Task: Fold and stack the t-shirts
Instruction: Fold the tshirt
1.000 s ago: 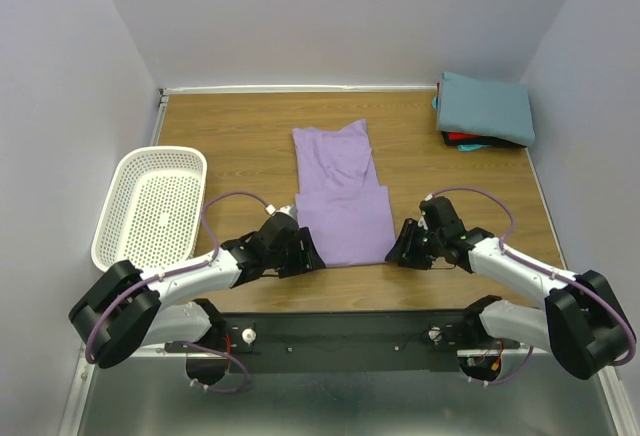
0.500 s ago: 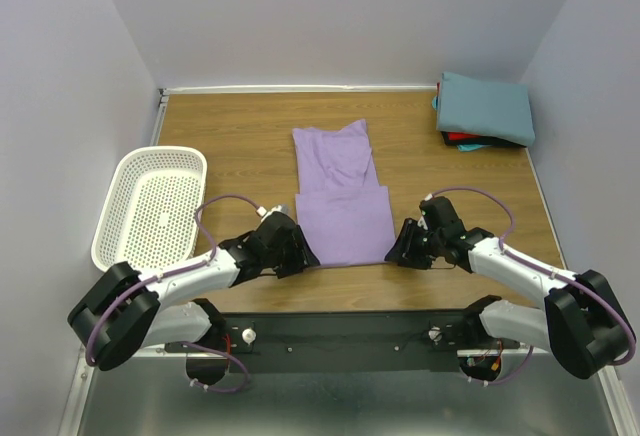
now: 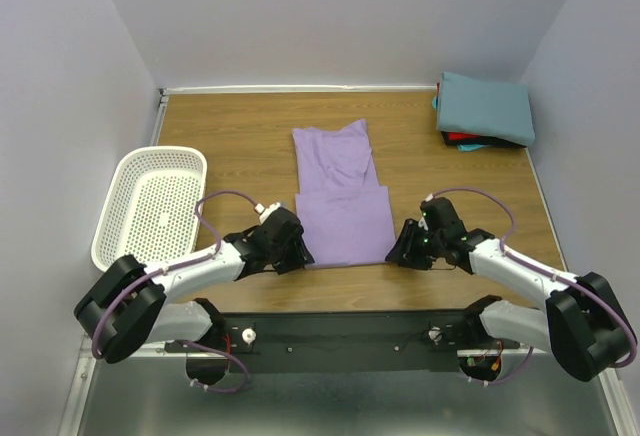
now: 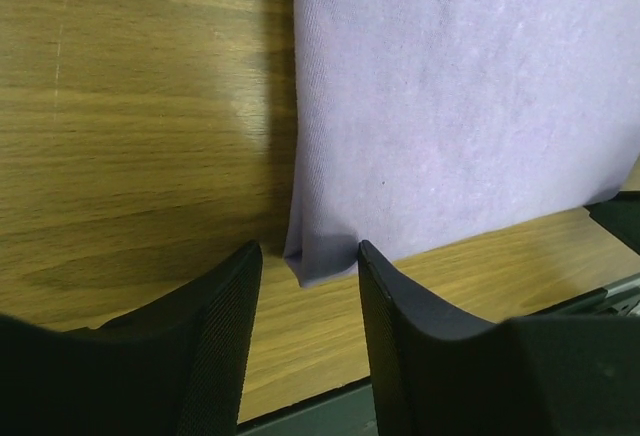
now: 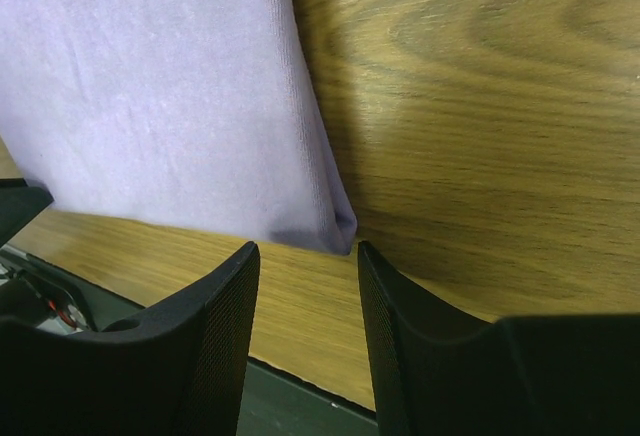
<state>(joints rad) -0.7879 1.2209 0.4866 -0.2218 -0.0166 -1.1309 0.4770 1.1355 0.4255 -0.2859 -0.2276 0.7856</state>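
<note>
One soft, rectangular lavender shirt [image 3: 342,196]

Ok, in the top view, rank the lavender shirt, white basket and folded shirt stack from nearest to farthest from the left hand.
1. lavender shirt: its near-left corner sits right at the left hand.
2. white basket: off to the left.
3. folded shirt stack: far right corner.

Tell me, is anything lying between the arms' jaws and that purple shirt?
Nothing visible does. The soft lavender-purple cloth t-shirt lies flat on the wooden table, and each near corner sits right at one arm's open jaws, with only bare wood beside it.
</note>
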